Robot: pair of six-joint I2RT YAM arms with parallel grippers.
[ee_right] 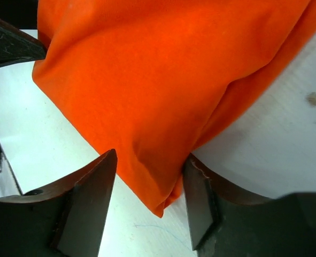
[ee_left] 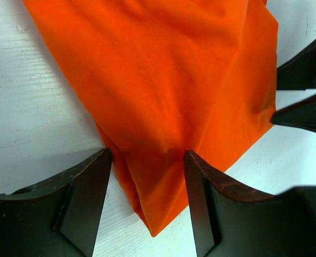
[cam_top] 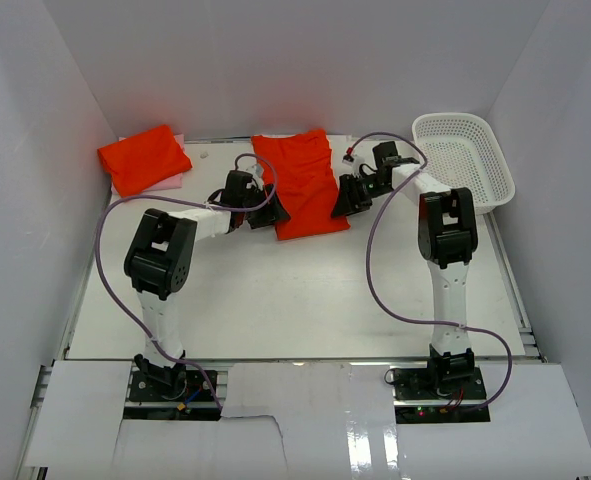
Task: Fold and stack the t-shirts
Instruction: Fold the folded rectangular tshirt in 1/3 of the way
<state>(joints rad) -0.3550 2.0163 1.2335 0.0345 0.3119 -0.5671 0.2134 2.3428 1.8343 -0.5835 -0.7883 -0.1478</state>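
Note:
A long folded orange-red t-shirt [cam_top: 300, 183] lies in the middle of the white table. Another t-shirt [cam_top: 143, 158], folded small, rests at the far left. My left gripper [cam_top: 271, 213] is at the middle shirt's near left corner. In the left wrist view that corner [ee_left: 158, 160] lies flat between the open jaws of the left gripper [ee_left: 147, 155], unpinched. My right gripper [cam_top: 345, 206] is at the shirt's near right corner. In the right wrist view this corner [ee_right: 158, 171] sits between the open jaws of the right gripper [ee_right: 150, 158] and touches the right finger [ee_right: 198, 198].
A white mesh basket [cam_top: 465, 160] stands at the far right. A pale pink sheet [cam_top: 172, 181] shows under the left shirt. White walls close in the table on three sides. Each wrist view catches the other gripper's dark fingers [ee_left: 307, 115] [ee_right: 8, 45] at its edge.

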